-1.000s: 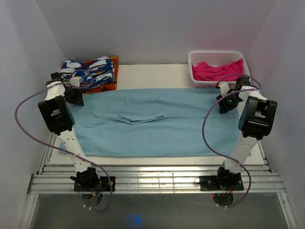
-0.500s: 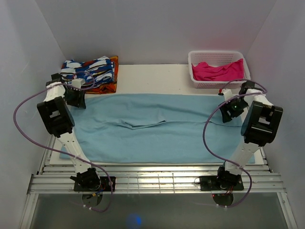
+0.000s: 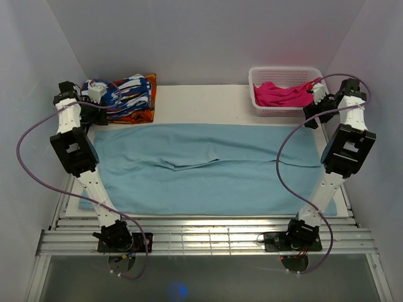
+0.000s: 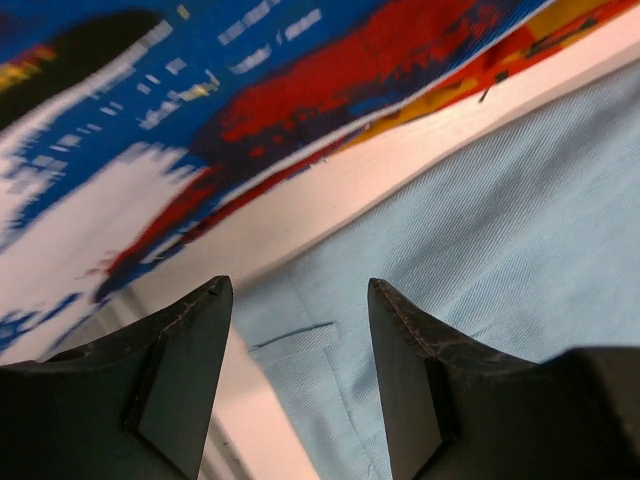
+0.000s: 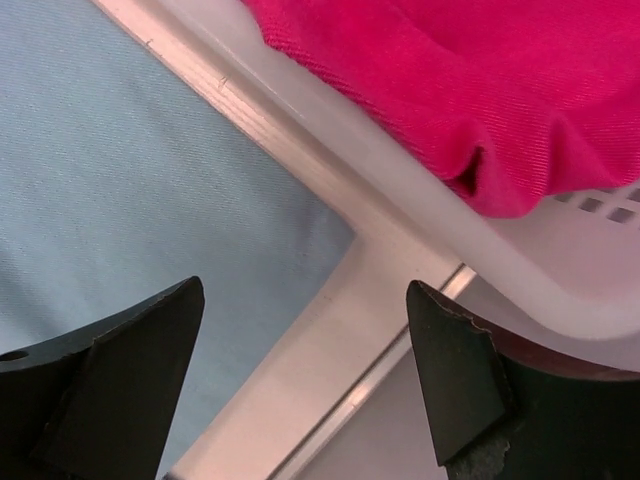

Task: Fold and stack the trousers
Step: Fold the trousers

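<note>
While left gripper (image 4: 298, 290) and right gripper (image 5: 305, 290) gape empty above far corners — trousers (image 3: 201, 167) flat.

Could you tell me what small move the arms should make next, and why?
Probably lower both open grippers onto the far corners of the trousers and pinch them. The left gripper hangs open over the far-left corner beside the patterned cloth, the right gripper over the far-right corner by the basket; the trousers lie flat.

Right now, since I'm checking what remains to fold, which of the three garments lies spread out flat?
The light-blue trousers, spread across the table; the pink garment sits bunched in the white basket, the patterned cloth lies folded.
</note>
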You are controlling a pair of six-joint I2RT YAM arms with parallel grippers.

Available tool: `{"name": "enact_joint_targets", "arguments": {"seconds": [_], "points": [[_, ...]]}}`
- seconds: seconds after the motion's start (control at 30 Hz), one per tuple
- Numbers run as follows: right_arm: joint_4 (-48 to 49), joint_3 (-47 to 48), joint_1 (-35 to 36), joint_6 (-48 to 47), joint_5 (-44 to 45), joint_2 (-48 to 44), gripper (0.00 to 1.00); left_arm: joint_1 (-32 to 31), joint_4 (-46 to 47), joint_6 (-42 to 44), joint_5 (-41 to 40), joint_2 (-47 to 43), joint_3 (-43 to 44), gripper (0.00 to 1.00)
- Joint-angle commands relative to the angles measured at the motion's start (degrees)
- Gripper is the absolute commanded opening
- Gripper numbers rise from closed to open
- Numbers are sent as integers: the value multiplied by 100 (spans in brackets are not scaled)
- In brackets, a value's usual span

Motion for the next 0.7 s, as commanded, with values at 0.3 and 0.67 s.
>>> {"name": "enact_joint_targets", "arguments": {"seconds": [0.3,0.67], "points": [[319,-464,-65,-713,-1082,118,92,206,-200,1347,182,767,-200,65],[-139,-193,-109,-1761,-1056,425,90,216,-808,2739,446,829,-1016,23]]}}
